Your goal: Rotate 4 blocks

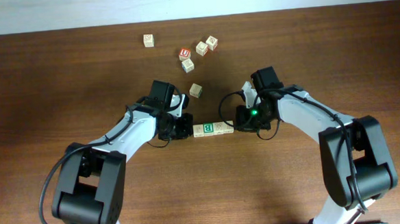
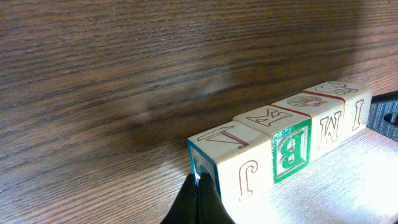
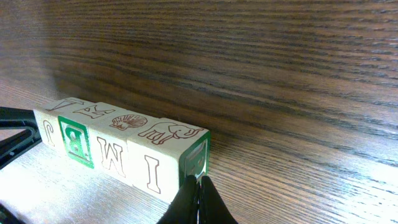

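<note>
Pinning blocks (image 1: 212, 129) end-on, my left claw (image 2: 198, 198) and right claw (image 3: 199, 194) each pressed together; light, slick wood I reckon.

Blocks (image 1: 212, 129) hemmed endwise; long sides seemingly free

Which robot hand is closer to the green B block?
Left. The left fingers sit at the J block, the only block before the green B block. The right fingers sit at the far end, with the I block and M block between.
</note>
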